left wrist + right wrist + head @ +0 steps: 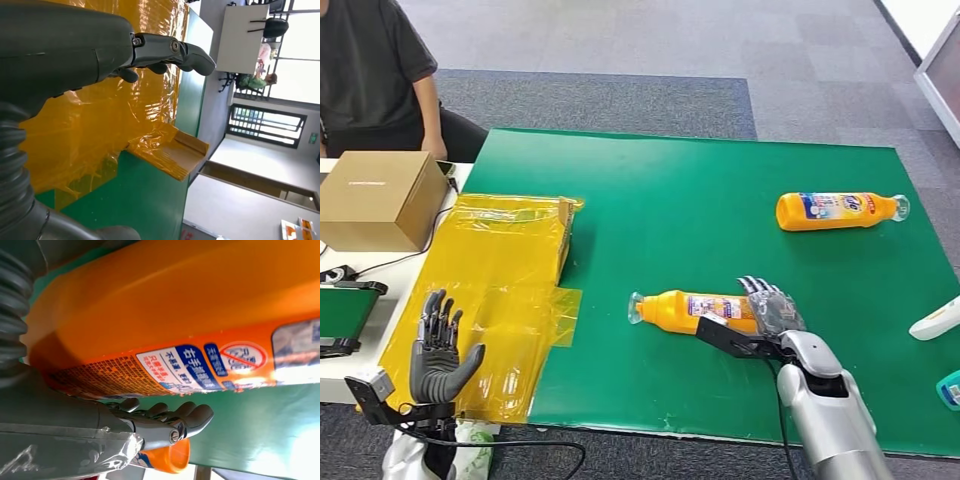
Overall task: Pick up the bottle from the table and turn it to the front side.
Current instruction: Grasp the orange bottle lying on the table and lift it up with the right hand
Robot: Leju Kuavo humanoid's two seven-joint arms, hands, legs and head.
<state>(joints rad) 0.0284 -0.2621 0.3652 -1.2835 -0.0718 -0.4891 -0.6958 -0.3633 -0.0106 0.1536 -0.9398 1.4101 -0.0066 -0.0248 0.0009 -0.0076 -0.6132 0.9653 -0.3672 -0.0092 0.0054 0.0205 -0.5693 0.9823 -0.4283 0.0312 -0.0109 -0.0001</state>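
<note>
An orange bottle [682,310] lies on its side on the green mat [660,180], clear cap pointing left, a label facing up. My right hand [771,305] is at the bottle's base end, fingers draped over its far side. In the right wrist view the bottle [181,315] lies right against the palm, while the thumb [166,422] stays a little apart from it. My left hand [437,350] is raised with fingers spread over the yellow plastic wrap [493,290] at the front left, holding nothing. The left wrist view shows its thumb [170,50] extended.
A second orange bottle [841,210] lies at the mat's back right. A cardboard box [380,198] sits at the left, with a seated person [373,70] behind it. A white object [935,320] and a teal one [950,388] lie at the right edge.
</note>
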